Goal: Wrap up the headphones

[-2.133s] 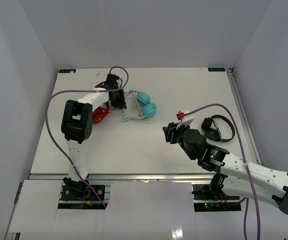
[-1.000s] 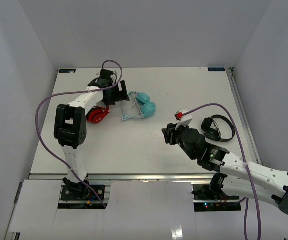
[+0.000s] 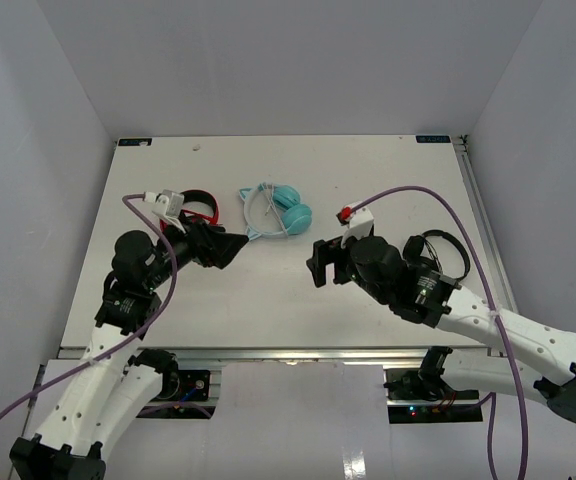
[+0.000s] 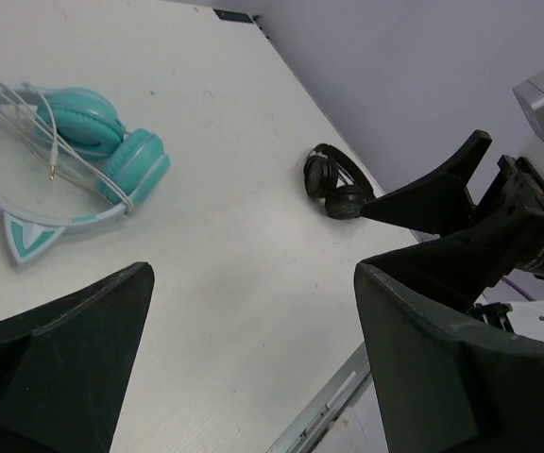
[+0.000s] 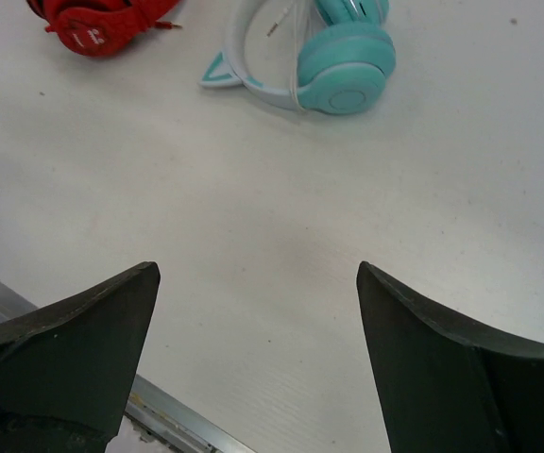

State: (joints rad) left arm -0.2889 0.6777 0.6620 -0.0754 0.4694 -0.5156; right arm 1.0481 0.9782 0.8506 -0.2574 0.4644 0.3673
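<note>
The teal headphones (image 3: 280,209) lie flat at the back middle of the table, their pale cat-ear band (image 3: 253,225) toward the left. A thin white cord (image 4: 57,142) is draped loosely across band and cups. My left gripper (image 3: 235,246) hovers open near-left of them, pointing right, nothing between its fingers. My right gripper (image 3: 314,263) hovers open near-right of them, also empty. In the left wrist view the headphones (image 4: 97,143) are far left, beyond the left gripper (image 4: 253,274). In the right wrist view the headphones (image 5: 340,66) lie ahead of the right gripper (image 5: 258,269).
Red-and-black headphones (image 3: 199,202) sit left of the teal pair, partly behind my left arm, and show as red headphones (image 5: 102,24) in the right wrist view. All-black headphones (image 3: 442,256) lie at the right by my right arm. The table's metal front rail (image 5: 173,425) runs just below.
My left gripper has risen from beside the teal headphones and turned to point right. My right gripper has opened wide.
</note>
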